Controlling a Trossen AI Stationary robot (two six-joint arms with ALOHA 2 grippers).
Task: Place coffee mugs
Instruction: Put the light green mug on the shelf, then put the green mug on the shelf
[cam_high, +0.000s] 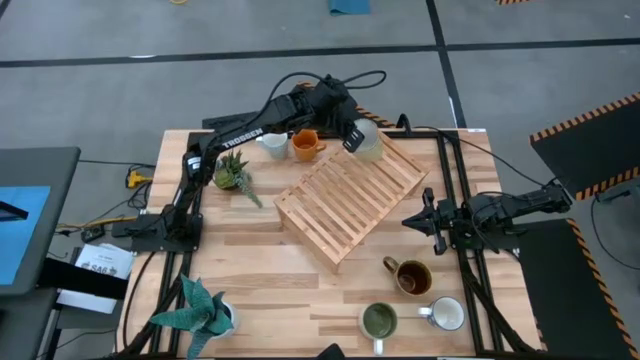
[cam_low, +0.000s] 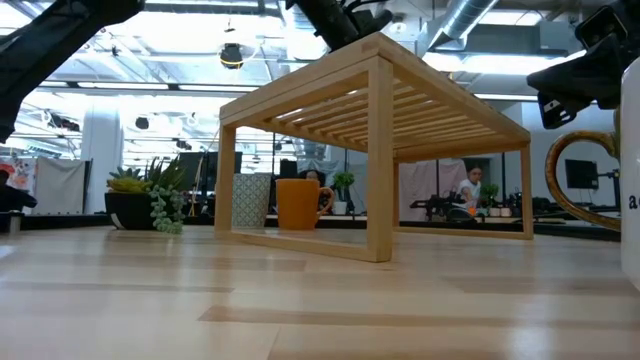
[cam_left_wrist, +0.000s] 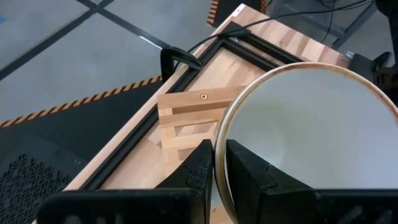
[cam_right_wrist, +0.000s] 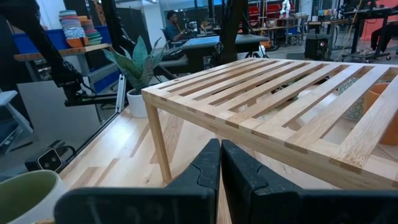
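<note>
Nearest the overhead camera, along the near edge of the table, stand a spiky potted plant, a green-lined mug and a white mug; a dark brown mug sits just behind them. At the centre, a slatted wooden rack lies diagonally. Far left of the rack are a second potted plant, a small white mug and an orange mug, the last two side by side and close together.

The left gripper reaches across the far edge to the rack's far corner. In the left wrist view its fingers are pinched on the thin rim of a pale mug, one finger outside the wall and one inside; the mug sits over the corner slats of the rack, its mouth facing the wrist camera.

The right gripper waits beside the rack's right end, pointing at it, with its fingers closed together and holding nothing. The dark brown mug lies near it on the camera side.
</note>
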